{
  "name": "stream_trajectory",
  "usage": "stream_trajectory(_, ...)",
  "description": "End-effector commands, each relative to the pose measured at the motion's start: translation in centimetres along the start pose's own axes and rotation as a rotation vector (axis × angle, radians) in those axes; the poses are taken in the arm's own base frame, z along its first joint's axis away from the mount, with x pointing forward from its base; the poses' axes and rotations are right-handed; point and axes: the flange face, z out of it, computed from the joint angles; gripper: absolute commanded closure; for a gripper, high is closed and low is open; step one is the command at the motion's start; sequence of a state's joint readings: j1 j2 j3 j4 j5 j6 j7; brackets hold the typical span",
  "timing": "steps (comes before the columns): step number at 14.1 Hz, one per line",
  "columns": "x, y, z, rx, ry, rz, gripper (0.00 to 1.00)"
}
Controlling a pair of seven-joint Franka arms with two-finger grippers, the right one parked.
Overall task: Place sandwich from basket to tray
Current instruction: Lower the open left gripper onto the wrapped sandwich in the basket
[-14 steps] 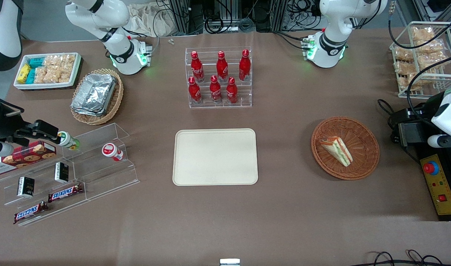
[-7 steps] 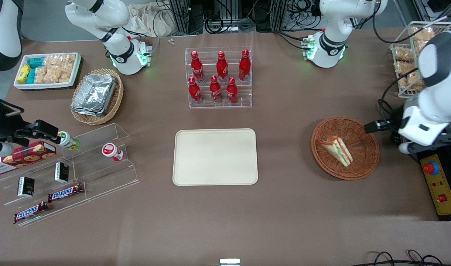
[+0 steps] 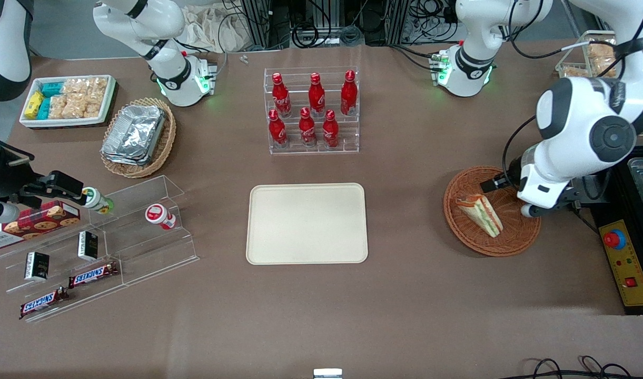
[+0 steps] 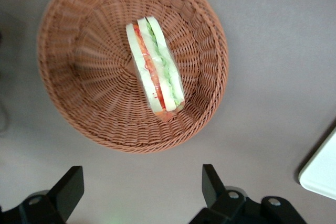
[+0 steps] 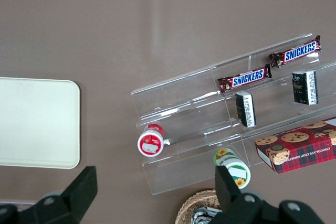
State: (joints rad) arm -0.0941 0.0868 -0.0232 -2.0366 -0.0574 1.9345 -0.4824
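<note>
The sandwich (image 3: 480, 213), a white-bread wedge with red and green filling, lies in the round orange-brown wicker basket (image 3: 511, 241). The left wrist view shows the sandwich (image 4: 155, 72) in the middle of the basket (image 4: 73, 98). My left gripper (image 3: 534, 201) hangs above the basket's rim on the side toward the working arm's end of the table. It is open and empty (image 4: 140, 187), with its fingers (image 4: 211, 181) spread wide. The cream tray (image 3: 306, 222) lies flat at the table's middle; a corner of it shows in the left wrist view (image 4: 323, 174).
A rack of red bottles (image 3: 312, 110) stands farther from the camera than the tray. A control box with a red button (image 3: 624, 258) lies beside the basket at the working arm's end. A clear stepped shelf with snacks (image 3: 100, 237) and an oval foil-container basket (image 3: 138, 136) lie toward the parked arm's end.
My left arm has swung in from the working arm's end of the table until its gripper is above the basket's rim. The sandwich, basket and tray have not moved.
</note>
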Motion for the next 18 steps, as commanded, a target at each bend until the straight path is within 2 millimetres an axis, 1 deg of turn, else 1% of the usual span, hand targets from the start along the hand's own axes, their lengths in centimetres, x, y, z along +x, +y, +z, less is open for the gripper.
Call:
stream_trajectory(1, -1.2, -0.9, 2.6, -0.024, 0.009, -0.051, 0.0)
stream_trajectory(2, -1.3, -1.1, 3.9, -0.023, 0.011, -0.061, 0.01)
stream_trajectory(3, -1.0, -1.2, 4.9, -0.027, 0.018, -0.075, 0.01)
stream_trajectory(7, 1.0, -0.1, 8.6, -0.038, 0.046, -0.162, 0.02)
stream_trajectory(11, 1.9, 0.1, 10.4, -0.039, 0.062, -0.171, 0.04)
stream_trajectory(12, 2.0, 0.1, 10.5, -0.04, 0.063, -0.179, 0.08)
stream_trajectory(13, 1.9, 0.1, 10.6, -0.038, 0.061, -0.179, 0.14)
stream_trajectory(14, 2.0, 0.1, 10.6, -0.039, 0.062, -0.18, 0.28)
stream_trajectory(15, 2.0, 0.1, 10.6, -0.038, 0.062, -0.179, 0.49)
stream_trajectory(16, 2.0, 0.1, 10.5, -0.038, 0.06, -0.183, 0.66)
stream_trajectory(17, 2.1, 0.2, 10.2, -0.041, 0.066, -0.191, 0.81)
stream_trajectory(18, 2.2, 0.3, 9.9, -0.043, 0.068, -0.198, 0.93)
